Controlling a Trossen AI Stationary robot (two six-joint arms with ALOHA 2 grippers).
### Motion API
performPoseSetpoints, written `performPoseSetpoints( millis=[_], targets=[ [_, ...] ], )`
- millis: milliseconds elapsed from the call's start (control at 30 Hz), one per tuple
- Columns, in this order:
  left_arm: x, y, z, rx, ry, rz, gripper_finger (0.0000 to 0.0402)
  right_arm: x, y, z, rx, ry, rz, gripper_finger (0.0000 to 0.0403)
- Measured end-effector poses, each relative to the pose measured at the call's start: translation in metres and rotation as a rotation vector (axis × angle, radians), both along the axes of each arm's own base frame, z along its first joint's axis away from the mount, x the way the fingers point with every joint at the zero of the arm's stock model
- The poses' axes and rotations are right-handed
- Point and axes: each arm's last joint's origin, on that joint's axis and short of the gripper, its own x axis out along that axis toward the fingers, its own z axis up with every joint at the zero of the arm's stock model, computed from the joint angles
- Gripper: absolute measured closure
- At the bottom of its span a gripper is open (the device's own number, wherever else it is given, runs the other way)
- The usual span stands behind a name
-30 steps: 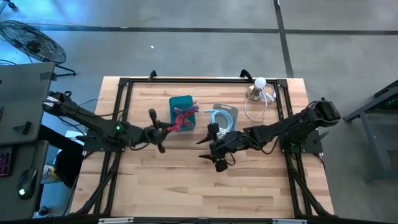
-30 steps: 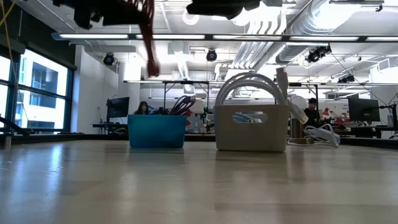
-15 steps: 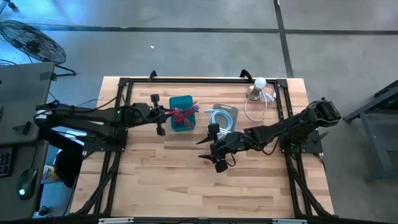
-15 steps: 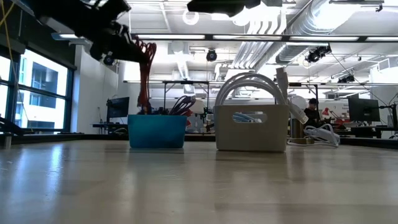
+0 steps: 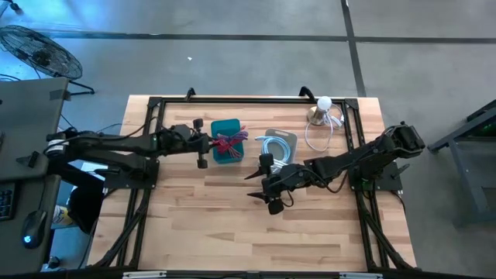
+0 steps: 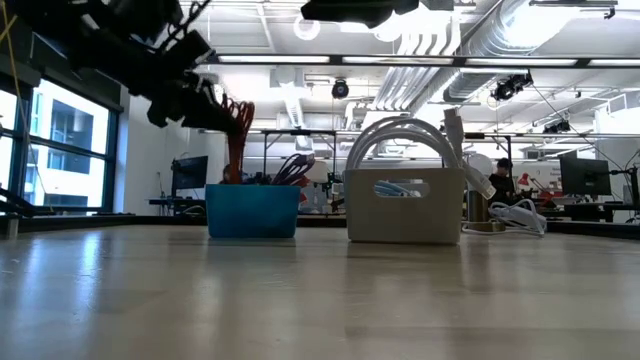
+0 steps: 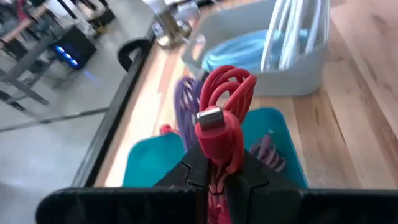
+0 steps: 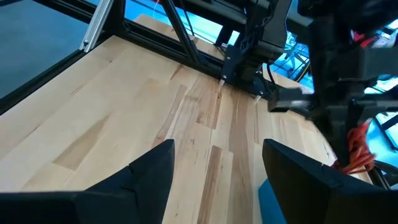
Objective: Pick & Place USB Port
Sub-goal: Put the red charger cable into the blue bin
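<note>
A red coiled USB cable [image 7: 225, 99] with a silver plug [image 7: 210, 116] is in my left gripper [image 7: 217, 186], which is shut on it just above the teal bin [image 5: 225, 150]. In the low view the cable [image 6: 237, 140] hangs from the gripper [image 6: 200, 100] down behind the bin's rim [image 6: 252, 188]. The bin also holds purple cables [image 7: 184, 102]. Beside it stands a grey bin [image 5: 280, 142] of white and blue cables. My right gripper [image 5: 254, 184] hovers open over the table's middle, touching nothing. My left gripper pinches the red cable's bundled coil [image 7: 219, 163] between its two fingers, just below the plug end. It comes at it about level from the table's left side. The coil is lifted, its loops hanging below the fingers into the teal bin.
A round lamp base with a white bulb [image 5: 322, 108] and a loose white cable [image 5: 318, 138] sit at the far right corner. A black frame rail [image 5: 248, 98] runs round the table. Bare wood [image 5: 232, 225] lies toward the near edge.
My left gripper has swung toward the far edge and come down, carrying the red cable from over the bare table to the teal bin. The cable's lower end, which hung free, now dips behind the bin's rim.
</note>
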Motion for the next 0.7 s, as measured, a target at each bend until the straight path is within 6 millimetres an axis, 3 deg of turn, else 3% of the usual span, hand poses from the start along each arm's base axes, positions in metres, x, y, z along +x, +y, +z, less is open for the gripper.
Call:
performPoseSetpoints(
  millis=[233, 367, 700],
  targets=[
    [0.012, 0.002, -0.015, -0.013, 0.040, -0.012, 0.0384, 0.000, 0.000, 0.000, 0.001, 0.002, 0.003, 0.0167],
    [0.015, 0.002, -0.013, -0.022, -0.007, -0.031, 0.0374, 0.000, 0.000, 0.000, 0.006, 0.007, 0.018, 0.0167],
    [0.012, 0.003, -0.018, -0.132, 0.019, 0.039, 0.0218, -0.001, 0.000, -0.002, 0.001, 0.024, 0.018, 0.0167]
  ],
)
